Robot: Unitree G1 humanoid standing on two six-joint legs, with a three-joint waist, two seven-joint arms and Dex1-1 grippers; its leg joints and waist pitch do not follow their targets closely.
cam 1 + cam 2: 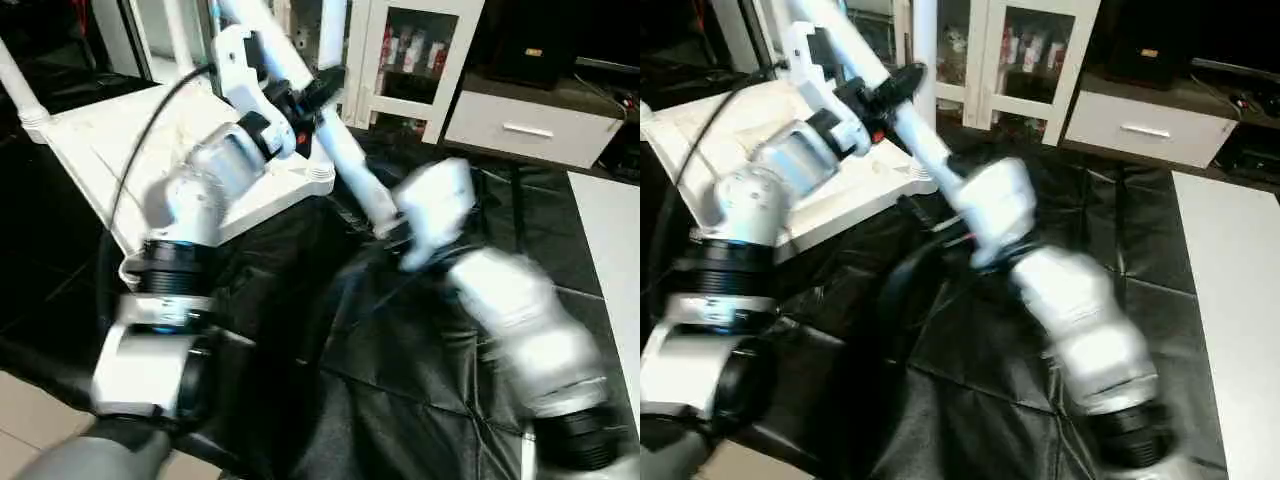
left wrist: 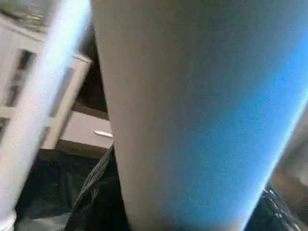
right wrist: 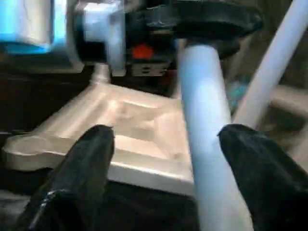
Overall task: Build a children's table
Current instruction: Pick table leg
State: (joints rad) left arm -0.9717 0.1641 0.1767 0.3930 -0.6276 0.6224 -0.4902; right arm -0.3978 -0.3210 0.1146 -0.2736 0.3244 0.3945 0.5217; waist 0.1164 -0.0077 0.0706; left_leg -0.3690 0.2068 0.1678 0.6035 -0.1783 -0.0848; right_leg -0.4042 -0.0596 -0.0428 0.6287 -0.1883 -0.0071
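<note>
The white table top (image 1: 110, 150) lies upside down on the black sheet (image 1: 400, 340) that covers the floor, ribbed underside up, over on the robot's left. One leg (image 1: 15, 90) stands in its far left corner socket, and two more upright white legs (image 1: 180, 35) rise from its far and right corner sockets. The loose leg (image 1: 345, 155) slants down from the upper left across the top's near right corner (image 1: 318, 175) and on over the black sheet. The left gripper (image 1: 305, 100) sits high on that leg, its black fingers (image 1: 895, 85) clamped around the tube; its wrist camera has the tube pressed right up close. Lower down the same leg is the right gripper (image 3: 163, 159), and here the two black fingers (image 3: 82, 168) stand wide apart with the leg running between them, nearer one finger than the other, clear daylight on the other side. So the left holds the leg, the right straddles it without gripping
</note>
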